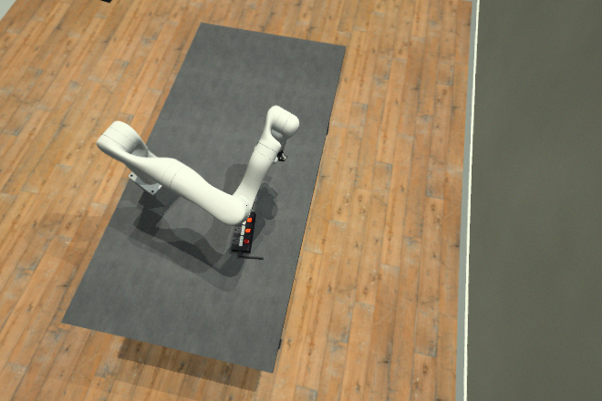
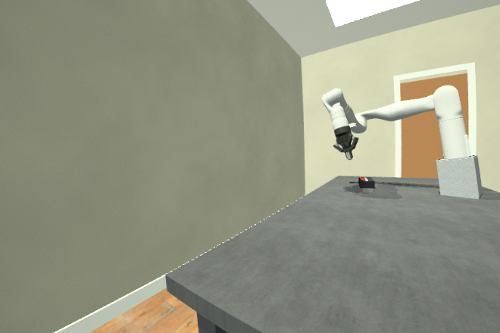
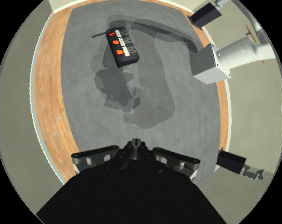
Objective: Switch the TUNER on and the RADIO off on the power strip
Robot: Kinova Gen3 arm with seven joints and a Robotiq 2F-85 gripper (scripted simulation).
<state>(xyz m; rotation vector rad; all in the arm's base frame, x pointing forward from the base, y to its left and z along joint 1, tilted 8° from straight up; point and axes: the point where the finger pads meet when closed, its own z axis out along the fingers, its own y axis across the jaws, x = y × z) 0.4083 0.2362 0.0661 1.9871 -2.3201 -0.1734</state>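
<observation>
The gripper (image 2: 348, 155) hangs high above the grey table (image 2: 337, 251), jaws pinched fully together on nothing. The power strip (image 1: 243, 232) lies flat, right way up, near one long edge of the table, about midway along it, three red switches (image 1: 247, 231) showing.

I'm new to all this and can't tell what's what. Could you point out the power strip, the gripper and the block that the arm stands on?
power strip (image 1: 243, 236): top view, on its black body.
gripper (image 2: 349, 157): exterior view, at its shut fingertips.
base block (image 2: 457, 177): exterior view, on its grey front face.
</observation>
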